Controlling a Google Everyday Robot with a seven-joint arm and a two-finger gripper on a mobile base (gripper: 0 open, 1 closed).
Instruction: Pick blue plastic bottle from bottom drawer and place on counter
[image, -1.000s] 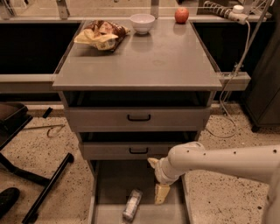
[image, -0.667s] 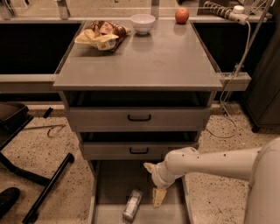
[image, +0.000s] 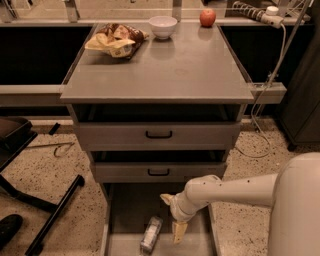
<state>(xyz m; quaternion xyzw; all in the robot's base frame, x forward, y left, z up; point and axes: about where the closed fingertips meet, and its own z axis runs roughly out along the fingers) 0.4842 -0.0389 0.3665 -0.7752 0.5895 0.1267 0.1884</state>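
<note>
- The pincer (image: 171, 218) is down over the bottom drawer (image: 131, 206), towards its right side, on the end of the white arm (image: 235, 190) that comes in from the right.
- Its two tan fingers (image: 179, 232) are spread wide with nothing between them. One points down at the drawer floor, the other sticks out to the left.
- The blue plastic bottle (image: 151, 234) is lying on its side on the drawer floor, just left of the lower finger. Can't tell if they actually touch, but it's not gripped.
- The bottom drawer is pulled way out towards the near side. The two drawers above it, upper (image: 159, 134) and lower (image: 158, 172), both with black handles, are only slightly open.
- Up on the counter (image: 165, 70) there's a crumpled snack bag (image: 116, 40) at the far left, a white bowl (image: 163, 26) at the far middle and a red apple (image: 207, 17) to its right.
- A black chair base (image: 50, 220) sits on the speckled floor off to the left.
</note>
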